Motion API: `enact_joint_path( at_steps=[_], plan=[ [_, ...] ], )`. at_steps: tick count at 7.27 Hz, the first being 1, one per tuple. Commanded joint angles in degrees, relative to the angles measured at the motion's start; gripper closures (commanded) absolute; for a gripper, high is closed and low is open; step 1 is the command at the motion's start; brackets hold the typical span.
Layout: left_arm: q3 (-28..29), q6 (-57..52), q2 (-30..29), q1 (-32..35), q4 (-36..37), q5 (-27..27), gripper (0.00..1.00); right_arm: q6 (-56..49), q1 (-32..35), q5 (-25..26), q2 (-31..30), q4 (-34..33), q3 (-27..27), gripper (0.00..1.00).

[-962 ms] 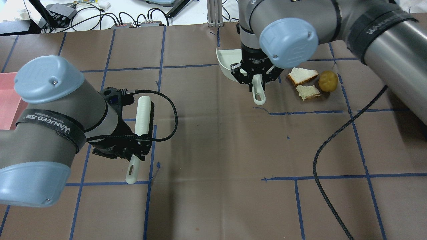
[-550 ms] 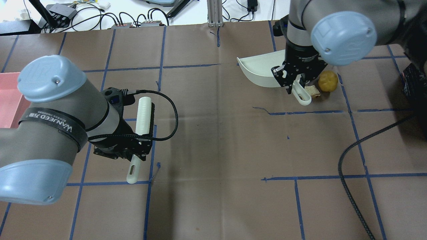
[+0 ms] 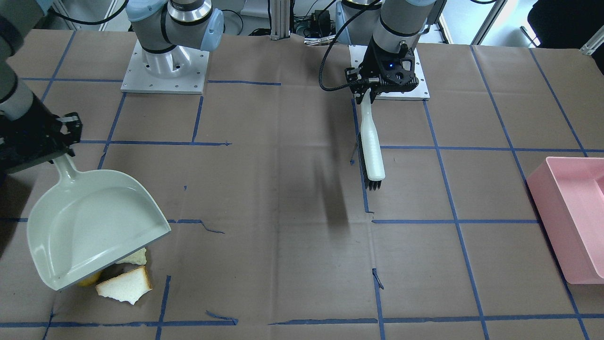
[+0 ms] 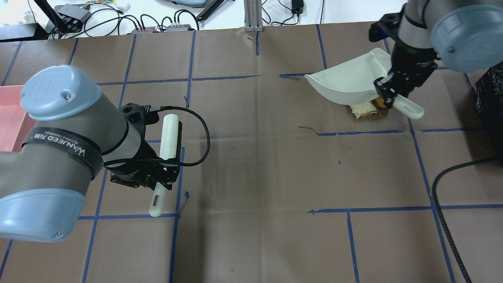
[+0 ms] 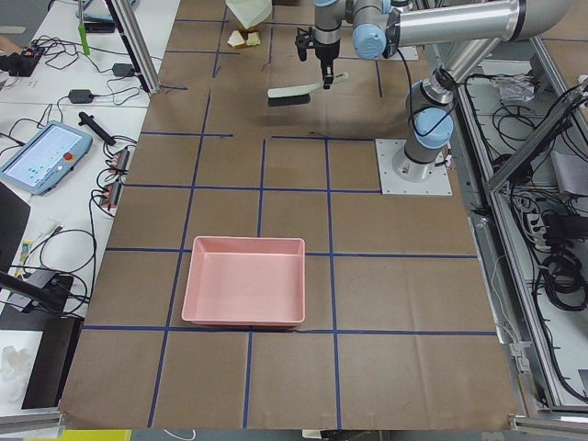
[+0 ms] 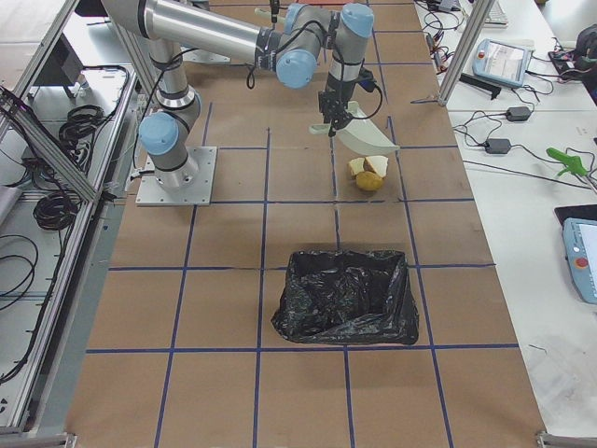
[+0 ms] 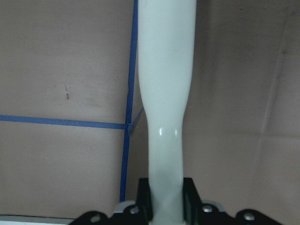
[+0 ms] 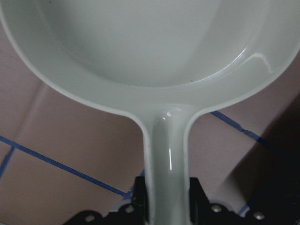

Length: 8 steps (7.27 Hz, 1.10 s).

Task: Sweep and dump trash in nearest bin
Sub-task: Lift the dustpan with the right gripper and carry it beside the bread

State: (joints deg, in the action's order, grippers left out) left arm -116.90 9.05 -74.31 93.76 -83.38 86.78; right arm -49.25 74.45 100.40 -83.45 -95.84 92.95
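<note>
My right gripper (image 4: 393,94) is shut on the handle of a white dustpan (image 4: 349,84), held tilted over the trash; the gripper also shows in the front view (image 3: 56,151), holding the pan (image 3: 94,222). The white bread wedge (image 3: 125,285) lies by the pan's lip, with the small bread chunk (image 3: 134,257) and the potato (image 3: 87,281) partly hidden under it. From overhead only the chunk (image 4: 363,109) and a sliver of potato (image 4: 379,103) show. My left gripper (image 4: 159,182) is shut on the handle of a white brush (image 4: 169,135), far to the left.
A black-bagged bin (image 6: 345,294) stands on the robot's right, near the scraps; its edge shows overhead (image 4: 489,98). A pink tray (image 3: 571,217) sits at the far left end of the table. A black cable (image 4: 444,220) trails across the right side.
My right arm has carried the dustpan to the right, from left of the scraps to over them, and it now covers the wedge from overhead. The left arm and brush have not moved.
</note>
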Motion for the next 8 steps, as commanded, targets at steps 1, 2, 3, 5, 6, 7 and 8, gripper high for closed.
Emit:
enact_joint_path(
  at_steps=[1,2,3,5,6,7,8],
  plan=[
    [0.0,-0.09,0.04,0.02,-0.03,-0.03,1.0,-21.57,-5.09,1.9,0.56,-8.7,0.04,0.98],
    [0.0,0.0,-0.05,0.11,-0.03,-0.11,1.0,-28.9,-6.49,4.51,1.26,-12.05,0.04,0.98],
    [-0.09,0.0,0.04,0.11,-0.03,-0.03,1.0,-34.45,-9.03,4.8,2.66,-14.0,0.04,0.99],
    [0.0,-0.09,0.47,0.11,-0.03,-0.11,1.0,-46.4,-14.04,4.19,5.56,-19.96,-0.05,1.0],
    [0.0,-0.17,-0.22,0.11,-0.03,-0.38,1.0,-51.86,-15.11,4.19,6.8,-23.21,-0.22,1.0],
    [-0.17,-0.09,-0.14,0.11,-0.03,-1.68,1.0,-57.83,-16.95,4.02,7.94,-26.12,-0.14,1.0],
    [-0.35,0.43,-0.05,0.11,-0.03,-3.7,1.0,-61.63,-18.62,3.67,9.6,-28.5,-0.14,1.0]
  ],
)
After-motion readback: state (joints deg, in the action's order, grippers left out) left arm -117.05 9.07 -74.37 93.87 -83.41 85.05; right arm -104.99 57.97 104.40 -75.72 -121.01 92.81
